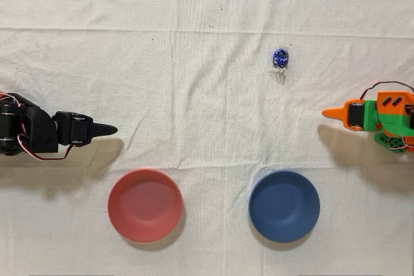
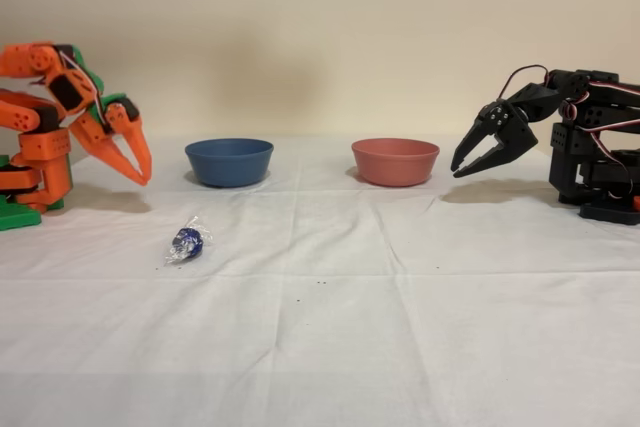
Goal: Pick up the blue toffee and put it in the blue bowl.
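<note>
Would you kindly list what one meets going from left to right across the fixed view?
Orange arm's pincer → blue toffee → blue bowl → pink-red bowl → idle black arm.

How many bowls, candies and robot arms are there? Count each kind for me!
Bowls: 2, a blue bowl and a pink bowl.
Candies: 1, the blue toffee on the cloth.
Robot arms: 2, the orange arm and the idle black arm.
Total: 5 things.
</note>
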`<control>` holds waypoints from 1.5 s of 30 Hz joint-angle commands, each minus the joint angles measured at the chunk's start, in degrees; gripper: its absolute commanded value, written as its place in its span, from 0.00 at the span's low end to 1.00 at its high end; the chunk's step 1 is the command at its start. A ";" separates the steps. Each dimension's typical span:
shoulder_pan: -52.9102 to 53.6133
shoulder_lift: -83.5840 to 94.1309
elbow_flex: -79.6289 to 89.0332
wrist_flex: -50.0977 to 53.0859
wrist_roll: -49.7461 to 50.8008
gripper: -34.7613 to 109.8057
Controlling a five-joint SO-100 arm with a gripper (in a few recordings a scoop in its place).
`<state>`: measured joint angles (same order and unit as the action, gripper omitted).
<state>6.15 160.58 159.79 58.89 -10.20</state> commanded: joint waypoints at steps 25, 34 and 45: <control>18.63 -48.52 -48.34 7.73 7.47 0.24; 22.85 -58.10 -53.53 7.73 2.72 0.24; 23.73 -63.98 -55.46 6.50 3.60 0.29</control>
<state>28.83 95.19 107.40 65.65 -5.80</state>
